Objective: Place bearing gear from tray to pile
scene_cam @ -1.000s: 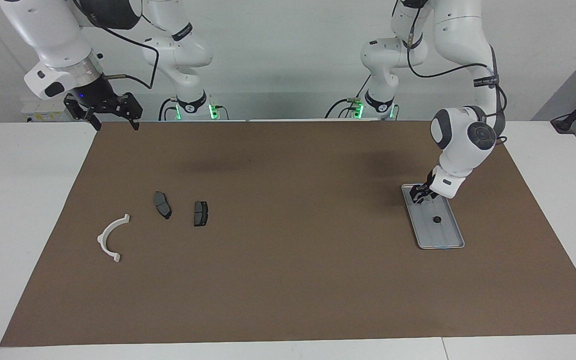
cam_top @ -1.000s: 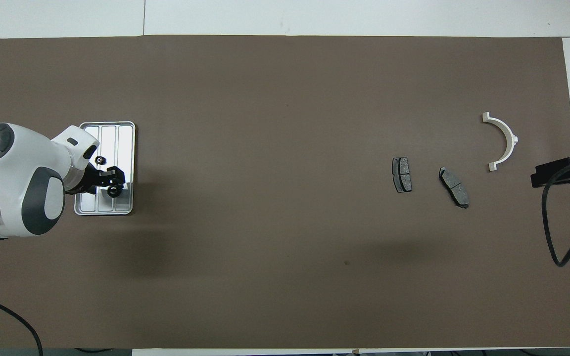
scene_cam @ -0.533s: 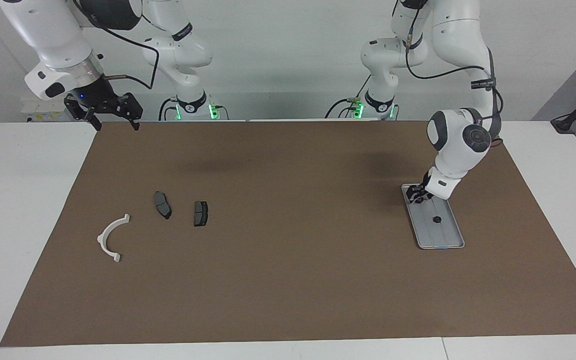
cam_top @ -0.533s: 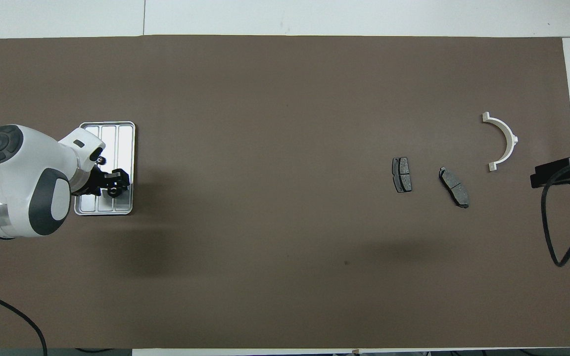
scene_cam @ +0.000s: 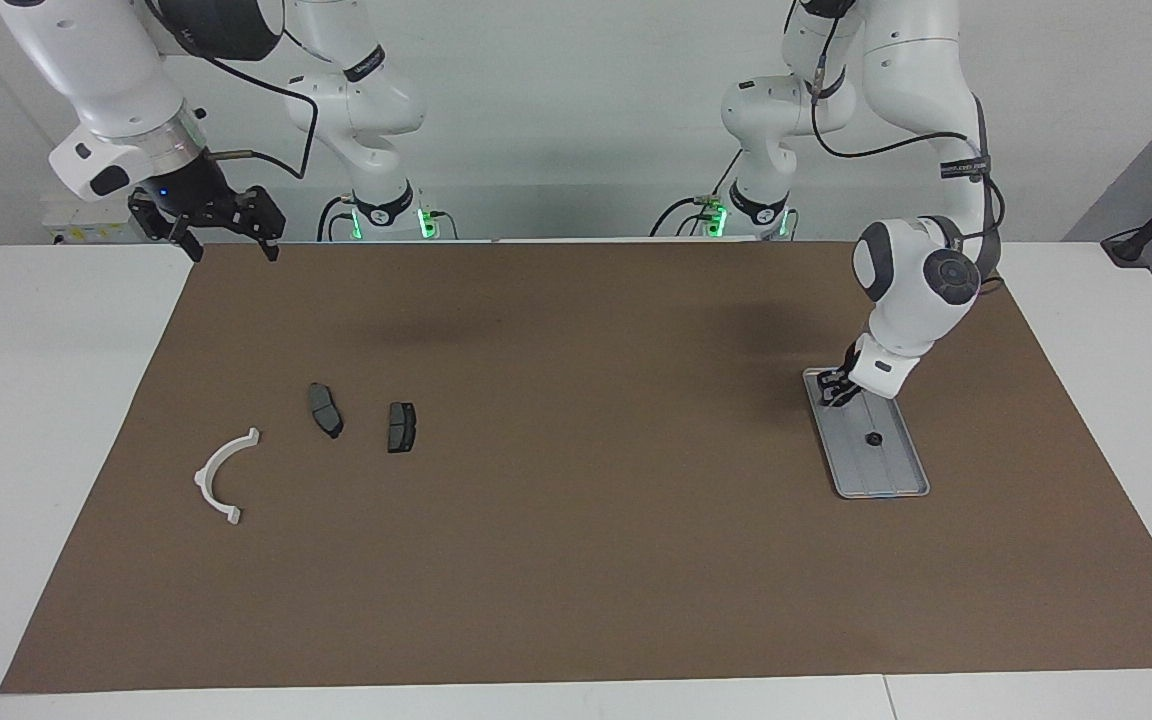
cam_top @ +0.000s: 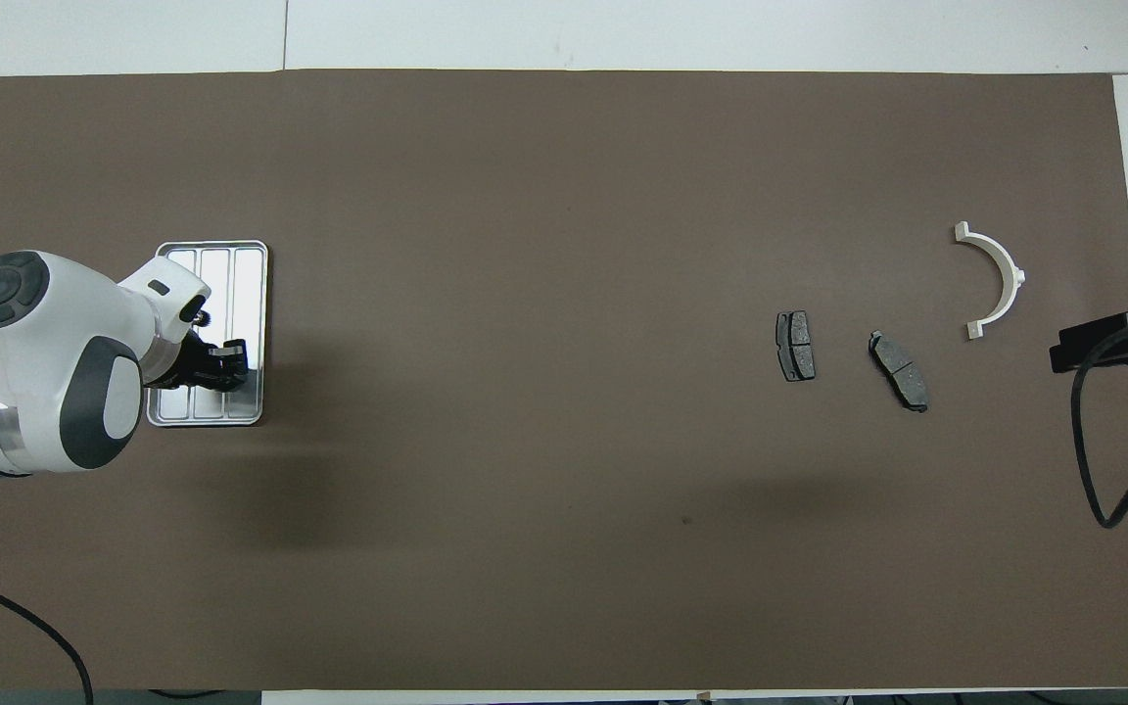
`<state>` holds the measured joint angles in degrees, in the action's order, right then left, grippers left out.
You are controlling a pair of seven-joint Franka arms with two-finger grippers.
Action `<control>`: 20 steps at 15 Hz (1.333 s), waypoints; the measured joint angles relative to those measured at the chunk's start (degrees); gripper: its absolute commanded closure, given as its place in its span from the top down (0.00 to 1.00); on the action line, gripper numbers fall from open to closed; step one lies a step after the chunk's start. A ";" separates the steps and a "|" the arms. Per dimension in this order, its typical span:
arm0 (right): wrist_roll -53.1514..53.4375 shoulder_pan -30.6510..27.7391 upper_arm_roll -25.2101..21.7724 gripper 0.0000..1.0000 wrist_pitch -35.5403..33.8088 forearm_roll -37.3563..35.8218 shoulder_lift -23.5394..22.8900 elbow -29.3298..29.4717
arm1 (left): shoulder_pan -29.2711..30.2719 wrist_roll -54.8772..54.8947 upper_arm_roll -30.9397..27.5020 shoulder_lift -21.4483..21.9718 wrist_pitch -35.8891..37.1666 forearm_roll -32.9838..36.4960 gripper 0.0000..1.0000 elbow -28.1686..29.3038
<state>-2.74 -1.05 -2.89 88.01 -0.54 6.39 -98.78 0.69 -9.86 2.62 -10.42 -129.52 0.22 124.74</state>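
Facing view, left gripper (scene_cam: 835, 391): down at the end of the tray (scene_cam: 896, 482) nearest the robots, its wrist sloping in from above.
Left gripper state: cannot tell whether it is wide, narrow or holding anything; the tip is a dark cluster low against the tray floor.
Bearing gear (scene_cam: 873, 439): a small dark round part lying flat about mid-tray, apart from the left gripper and not touched by it.
Overhead view, same pair: the bearing gear (cam_top: 200, 315) shows just beside the white wrist, and the left gripper (cam_top: 224, 358) sits over the tray (cam_top: 249, 257) lanes nearer the robots.
Right gripper (scene_cam: 228, 243): waiting in the air over the middle of the mat's edge at the right arm's end, jaws spread wide and holding nothing; only its dark body (cam_top: 1103, 349) shows from above.
Pile: white bracket (scene_cam: 202, 478) and two brake pads (scene_cam: 325, 410) (scene_cam: 401, 427) lie on the brown mat (scene_cam: 576, 560) toward the right arm's end, well apart from the tray.
Pile spacing: no part touches another.
Writing: a dark band (scene_cam: 966, 166) on the left arm carries pale marks too small to read.
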 measured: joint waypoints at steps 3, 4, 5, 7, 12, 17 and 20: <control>0.00 -0.07 -0.03 1.00 0.00 0.00 0.00 -0.05 | -0.07 -0.15 -0.01 -0.05 0.33 -0.02 0.00 -0.80; 0.00 -0.07 -0.03 1.00 0.00 0.00 0.00 -0.05 | -0.35 -0.85 0.01 -0.11 1.41 -0.07 0.00 -1.92; 0.00 -0.07 -0.03 1.00 0.00 0.00 0.00 -0.05 | -1.06 -2.54 0.10 -0.17 3.12 -0.12 0.00 -3.72; 0.00 -0.08 -0.04 1.00 0.00 0.00 0.00 -0.05 | -4.06 -8.33 0.25 -0.18 7.34 -0.29 0.00 -8.34; 0.00 -0.46 -0.18 1.00 1.89 0.00 0.00 -0.11 | -18.30 -29.43 0.61 -1.51 11.08 -2.30 0.00 -16.71; 0.00 -0.50 -0.17 1.00 3.27 0.00 -0.12 -0.78 | -30.77 -47.34 0.60 -10.23 10.57 -2.41 0.00 -26.51; -0.09 -0.50 -0.14 1.00 4.32 -0.03 -0.36 -1.04 | -35.12 -51.76 0.58 -16.51 6.39 -2.41 0.00 -30.28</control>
<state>-2.83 -1.54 -3.03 92.33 -0.58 6.02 -99.82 -34.43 -61.62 3.19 -26.93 -123.13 -2.19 94.46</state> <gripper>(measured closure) 0.000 0.656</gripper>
